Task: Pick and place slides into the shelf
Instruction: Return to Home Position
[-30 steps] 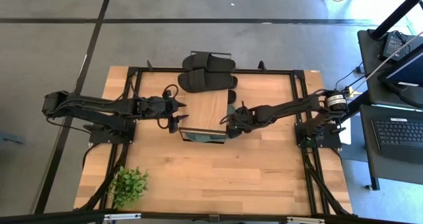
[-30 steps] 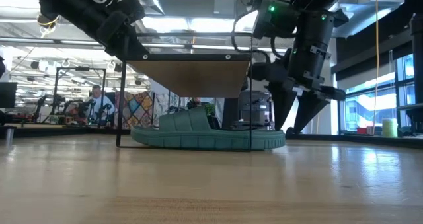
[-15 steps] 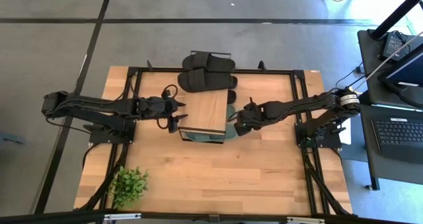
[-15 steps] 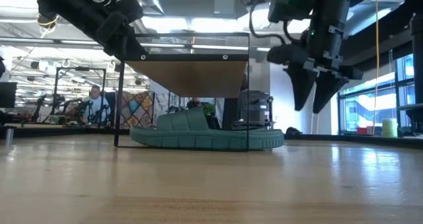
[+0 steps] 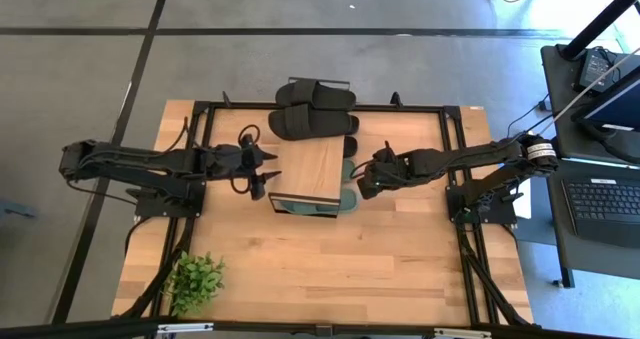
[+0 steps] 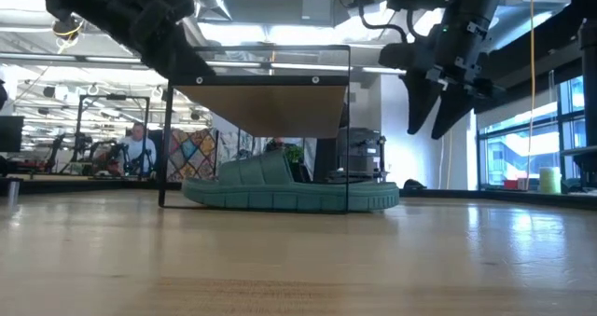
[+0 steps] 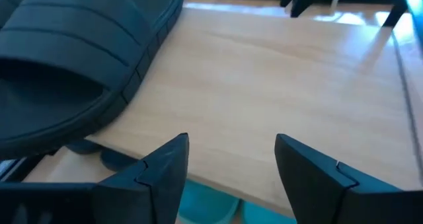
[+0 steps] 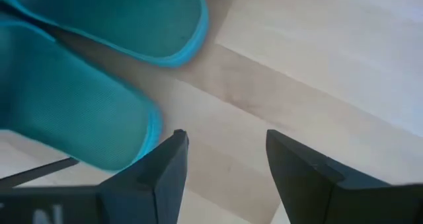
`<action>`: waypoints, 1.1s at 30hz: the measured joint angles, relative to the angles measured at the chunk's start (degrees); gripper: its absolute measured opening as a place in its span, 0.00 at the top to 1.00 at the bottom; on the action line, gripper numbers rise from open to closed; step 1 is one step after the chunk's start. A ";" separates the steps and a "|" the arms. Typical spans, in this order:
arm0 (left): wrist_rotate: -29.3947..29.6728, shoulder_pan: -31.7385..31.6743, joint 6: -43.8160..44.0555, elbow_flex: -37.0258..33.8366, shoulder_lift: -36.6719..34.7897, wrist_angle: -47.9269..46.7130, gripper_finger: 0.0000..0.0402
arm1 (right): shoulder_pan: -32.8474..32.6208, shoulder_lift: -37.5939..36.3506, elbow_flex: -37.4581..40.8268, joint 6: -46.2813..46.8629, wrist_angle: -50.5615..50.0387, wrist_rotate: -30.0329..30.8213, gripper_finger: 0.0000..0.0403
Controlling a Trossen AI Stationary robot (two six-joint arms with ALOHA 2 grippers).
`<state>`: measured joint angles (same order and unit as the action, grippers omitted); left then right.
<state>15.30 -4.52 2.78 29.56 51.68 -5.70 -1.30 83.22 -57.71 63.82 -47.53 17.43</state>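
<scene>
Since the earlier frame the right hand (image 5: 362, 182) has drawn back from the shelf's right side and risen; in the low view it (image 6: 426, 130) now hangs well above the bench instead of close to it. The left arm has eased back only a little.

Two dark green slides (image 5: 347, 192) lie under the shelf (image 5: 312, 169), side by side on the bench, their edges showing past the plank's near and right sides. From the low view one green slide (image 6: 289, 190) sits inside the black frame beneath the plank (image 6: 270, 109). A black slide (image 5: 313, 122) rests on the far end of the plank top, and another black slide (image 5: 318, 94) lies just beyond it; what carries that one cannot be told.

The right hand is spread and empty, its fingers (image 8: 158, 178) apart above the bare wood beside the green slides (image 8: 66, 112). The left hand (image 5: 266, 174) hovers at the shelf's left edge, also spread and empty (image 7: 231, 139), with the black slide (image 7: 73, 65) on the plank just ahead of it.

The bench (image 5: 400, 269) also carries a small potted plant (image 5: 195, 277) at its near left corner. A person (image 6: 138, 144) sits in the room behind.
</scene>
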 joint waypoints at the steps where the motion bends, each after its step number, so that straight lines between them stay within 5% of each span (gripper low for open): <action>1: 0.01 0.35 0.06 0.28 0.00 -0.15 0.46 | 0.00 0.02 0.00 -0.29 0.01 0.28 0.49; 8: -0.04 4.44 -2.99 5.63 -3.86 -2.01 0.46 | 0.00 -0.21 0.00 -10.36 0.13 6.96 0.49; 16: -0.60 5.25 -4.53 5.39 -15.98 -2.46 0.46 | -1.55 -7.52 0.00 -20.19 -0.47 19.43 0.49; 25: -1.48 5.25 -1.59 -2.52 -29.07 -4.48 0.46 | -1.56 -20.10 1.77 -34.36 3.54 21.51 0.49; 33: -1.44 5.19 -1.39 -10.73 -37.57 0.41 0.46 | -0.77 -34.86 19.15 -46.29 26.18 17.64 0.49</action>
<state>13.86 0.67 1.39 18.83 14.11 -5.29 -2.07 48.36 -38.56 17.53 -21.36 35.07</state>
